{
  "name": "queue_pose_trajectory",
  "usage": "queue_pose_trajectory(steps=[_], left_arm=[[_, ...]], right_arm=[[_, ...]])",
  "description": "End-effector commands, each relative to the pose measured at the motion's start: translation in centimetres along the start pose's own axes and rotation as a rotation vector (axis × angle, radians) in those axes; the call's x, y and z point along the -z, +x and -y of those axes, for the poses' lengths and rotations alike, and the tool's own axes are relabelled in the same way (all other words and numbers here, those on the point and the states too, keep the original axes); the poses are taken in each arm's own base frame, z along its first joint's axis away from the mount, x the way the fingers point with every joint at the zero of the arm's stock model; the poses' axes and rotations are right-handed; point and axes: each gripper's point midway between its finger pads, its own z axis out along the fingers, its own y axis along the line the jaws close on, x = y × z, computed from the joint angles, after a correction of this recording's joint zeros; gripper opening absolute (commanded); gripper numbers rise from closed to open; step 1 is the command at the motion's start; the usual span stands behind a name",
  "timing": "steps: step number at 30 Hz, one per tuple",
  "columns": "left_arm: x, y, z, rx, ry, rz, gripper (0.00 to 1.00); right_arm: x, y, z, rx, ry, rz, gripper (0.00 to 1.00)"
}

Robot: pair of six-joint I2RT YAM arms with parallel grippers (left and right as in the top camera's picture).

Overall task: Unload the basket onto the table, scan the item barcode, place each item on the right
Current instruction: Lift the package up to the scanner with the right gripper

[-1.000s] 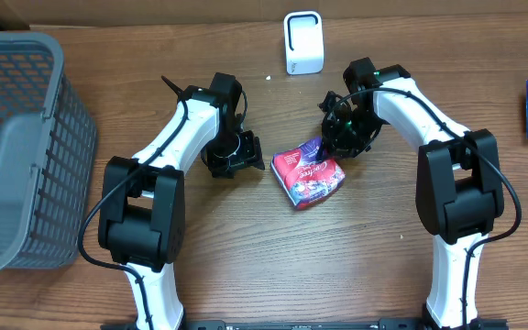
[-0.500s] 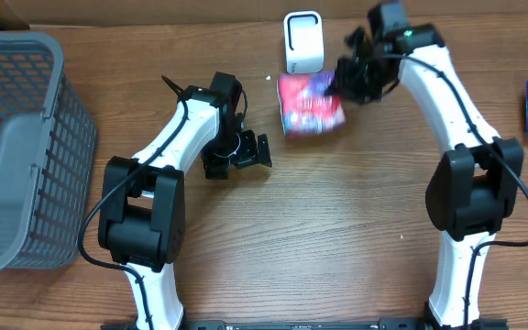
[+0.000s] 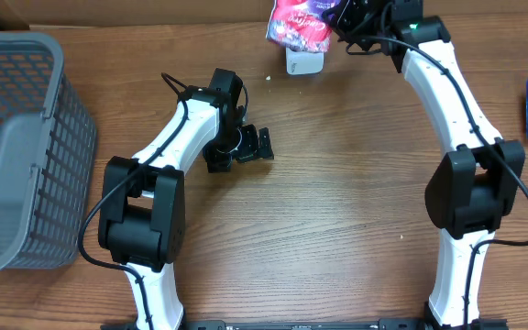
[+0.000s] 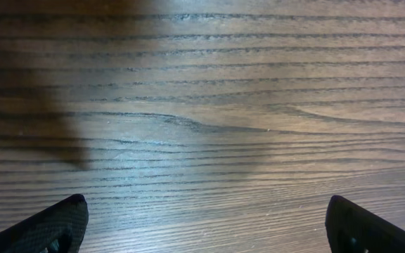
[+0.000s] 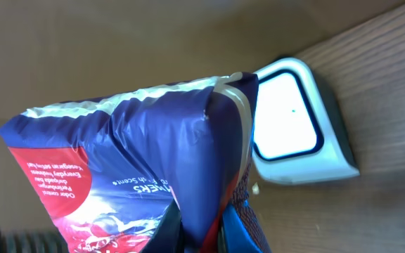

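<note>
We see the right gripper (image 3: 345,20) clamped on the pouch (image 3: 299,23) over the far scanner (image 3: 305,62), the left gripper (image 3: 257,148) spread empty.

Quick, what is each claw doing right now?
The left gripper is open and empty.
The right gripper is shut on the packet.

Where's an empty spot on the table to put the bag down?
Roomiest: the bare middle of the brown wooden table, between the left arm and right arm, in front of the white box-shaped scanner. Crowded: the left side, filled by the grey plastic mesh basket, and the back edge, where the right gripper holds the red-and-purple plastic bag above the scanner.
</note>
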Motion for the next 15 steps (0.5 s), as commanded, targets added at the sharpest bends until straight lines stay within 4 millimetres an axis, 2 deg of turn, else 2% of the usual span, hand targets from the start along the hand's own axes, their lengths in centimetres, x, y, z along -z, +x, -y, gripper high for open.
queue_pose_trajectory(steps=[1, 4, 7, 15], left_arm=[[0.2, -0.3, 0.8, -0.018, 0.018, 0.005, 1.00], [0.2, -0.3, 0.7, -0.018, 0.018, 0.006, 1.00], [0.2, -0.3, 0.7, -0.017, 0.018, 0.006, 1.00], [0.2, -0.3, 0.7, -0.018, 0.018, 0.006, 1.00]], right_arm=[[-1.8, -0.8, 0.8, -0.107, 0.045, 0.077, 0.04], [-2.9, -0.7, 1.3, -0.120, 0.067, 0.111, 0.04], [-4.2, -0.1, 2.6, -0.183, 0.111, 0.126, 0.04], [-4.6, -0.3, 2.1, -0.182, 0.090, 0.143, 0.04]])
